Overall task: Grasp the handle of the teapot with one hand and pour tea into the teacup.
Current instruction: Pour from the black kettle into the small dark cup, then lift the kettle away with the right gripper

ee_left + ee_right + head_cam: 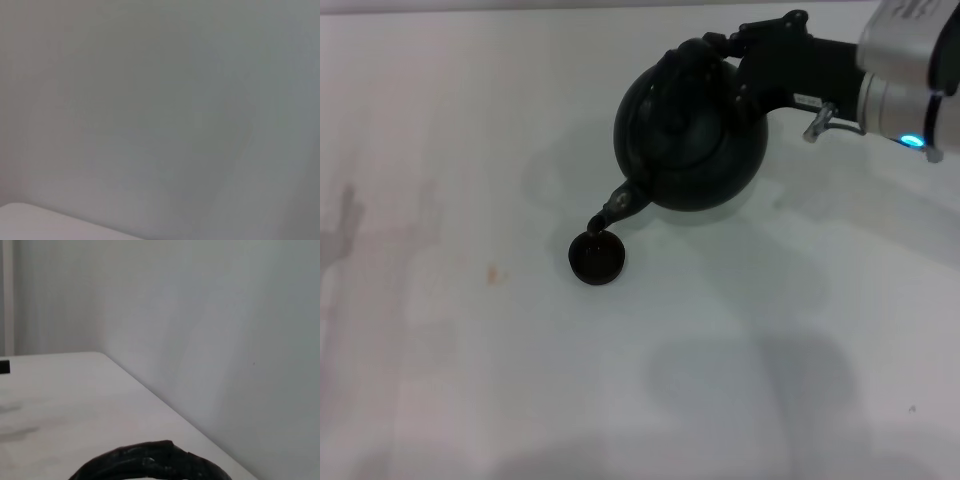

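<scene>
Right arm (910, 75): a silver-grey cylindrical wrist segment is shown, marked by a glowing blue light (912, 141). A matte black, angular right gripper (720, 50) is attached, with a small clear bracket (817, 125) beneath.

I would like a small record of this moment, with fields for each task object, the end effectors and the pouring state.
teapot: black, tilted, lifted by its handle
spout: tip directly over the teacup
teacup: small, dark, upright on the white table
right end effector: at the handle, coming from the right side; finger state cannot be seen
left end effector: not in view
pouring state: spout is in pouring position; a tea stream cannot be confirmed
</scene>
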Controlling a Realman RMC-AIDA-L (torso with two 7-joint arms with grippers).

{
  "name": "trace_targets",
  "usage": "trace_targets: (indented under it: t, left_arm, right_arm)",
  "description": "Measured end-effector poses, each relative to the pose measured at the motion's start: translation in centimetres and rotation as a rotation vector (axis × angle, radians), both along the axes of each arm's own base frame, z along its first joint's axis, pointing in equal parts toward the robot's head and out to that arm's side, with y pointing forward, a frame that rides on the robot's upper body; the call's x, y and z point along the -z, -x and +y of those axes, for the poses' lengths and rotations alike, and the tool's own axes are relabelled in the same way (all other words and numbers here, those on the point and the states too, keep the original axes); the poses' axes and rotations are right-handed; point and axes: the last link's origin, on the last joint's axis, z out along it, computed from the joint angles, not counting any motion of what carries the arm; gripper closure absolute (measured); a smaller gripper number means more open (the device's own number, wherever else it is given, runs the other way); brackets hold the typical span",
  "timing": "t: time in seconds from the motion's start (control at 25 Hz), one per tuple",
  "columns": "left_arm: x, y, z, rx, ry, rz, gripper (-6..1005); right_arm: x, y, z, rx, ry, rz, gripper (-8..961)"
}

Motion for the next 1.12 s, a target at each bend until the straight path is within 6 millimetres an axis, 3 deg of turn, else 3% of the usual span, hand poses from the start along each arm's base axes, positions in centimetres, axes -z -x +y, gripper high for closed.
trace_targets:
  t: [1.12]
  left_arm:
    - [-0.2, 0.4, -0.1, -0.016, -0.007, 0.005, 139]
  right_arm:
    - [2.2, 0.7, -1.1, -0.138, -0.081, -0.134, 783]
